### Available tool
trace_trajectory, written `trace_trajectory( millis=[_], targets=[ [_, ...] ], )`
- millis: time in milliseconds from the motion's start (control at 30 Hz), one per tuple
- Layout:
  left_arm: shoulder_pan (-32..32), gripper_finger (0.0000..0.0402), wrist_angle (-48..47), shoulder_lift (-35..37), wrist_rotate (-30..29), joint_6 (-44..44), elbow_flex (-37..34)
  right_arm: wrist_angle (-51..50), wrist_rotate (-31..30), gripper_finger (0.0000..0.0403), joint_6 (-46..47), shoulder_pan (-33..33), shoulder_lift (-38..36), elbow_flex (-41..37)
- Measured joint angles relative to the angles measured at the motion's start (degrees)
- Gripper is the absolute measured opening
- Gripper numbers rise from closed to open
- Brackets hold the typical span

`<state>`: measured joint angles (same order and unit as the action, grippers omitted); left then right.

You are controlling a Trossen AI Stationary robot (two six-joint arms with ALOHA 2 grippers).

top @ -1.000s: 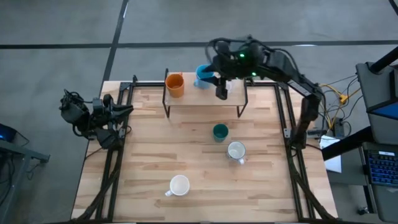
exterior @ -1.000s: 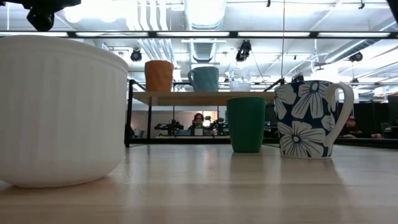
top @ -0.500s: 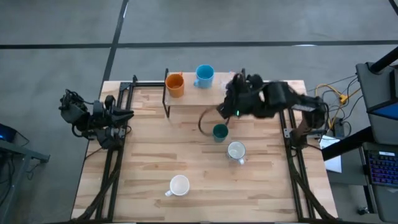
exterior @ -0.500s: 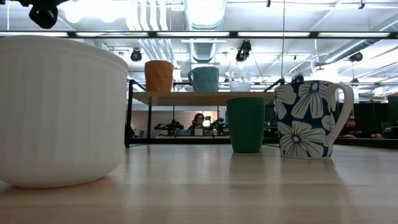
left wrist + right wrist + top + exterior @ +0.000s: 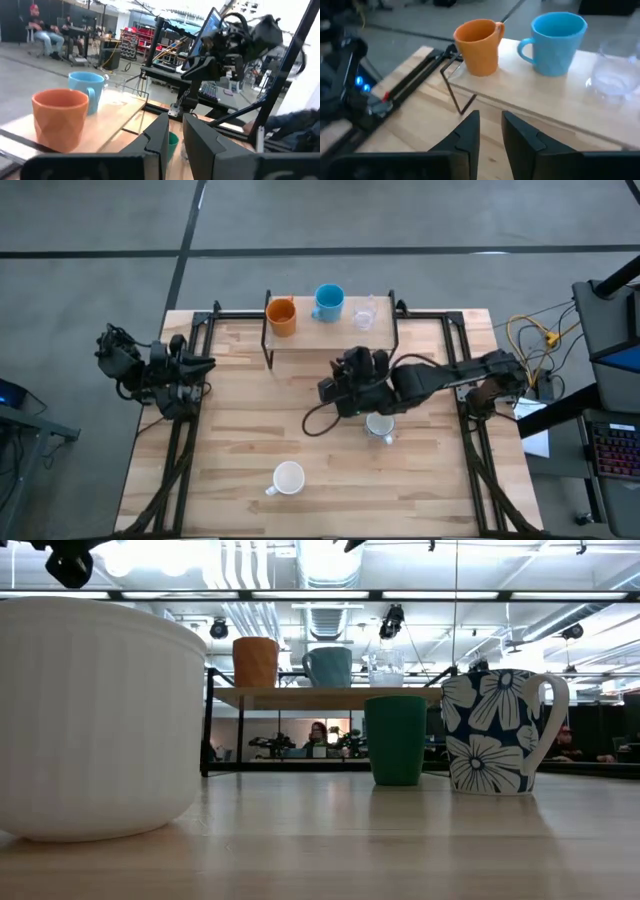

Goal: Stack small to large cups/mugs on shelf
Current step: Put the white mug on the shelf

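The shelf [image 5: 330, 332] stands at the table's far edge and carries the orange cup [image 5: 281, 315], the light blue mug [image 5: 328, 302] and the clear glass [image 5: 364, 313]. The same three show in the right wrist view: the orange cup [image 5: 479, 47], the blue mug [image 5: 555, 42] and the glass [image 5: 615, 75]. The dark green cup [image 5: 396, 740], the dark blue and white flowered mug [image 5: 380, 424] and the white cup [image 5: 289, 478] stand on the table. My right gripper [image 5: 338, 392] hangs empty, near shut, in front of the shelf, above the green cup, which it hides in the high view. My left gripper [image 5: 175, 132] is shut and parked at the table's left edge.
Black frame rails [image 5: 455, 370] run along the table's left and right sides. My right arm [image 5: 450, 375] reaches across from the right. A loose black cable [image 5: 318, 420] droops from it near the flowered mug. Bare tabletop [image 5: 240, 420] lies left of centre.
My right gripper has left the clear glass at the shelf's right end. It has swung toward the table's near edge and a little left, and now hangs in front of the shelf over the green cup. The glass stays on the shelf.
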<state>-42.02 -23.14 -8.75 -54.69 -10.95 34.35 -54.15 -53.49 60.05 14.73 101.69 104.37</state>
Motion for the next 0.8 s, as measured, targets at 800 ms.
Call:
trace_trajectory(
  millis=[800],
  targets=[
    [0.0,0.0043,0.7,-0.2,10.0,-3.4,-2.6,6.4,-34.4,0.008,-2.2,26.7,9.5,-13.2]
  ],
)
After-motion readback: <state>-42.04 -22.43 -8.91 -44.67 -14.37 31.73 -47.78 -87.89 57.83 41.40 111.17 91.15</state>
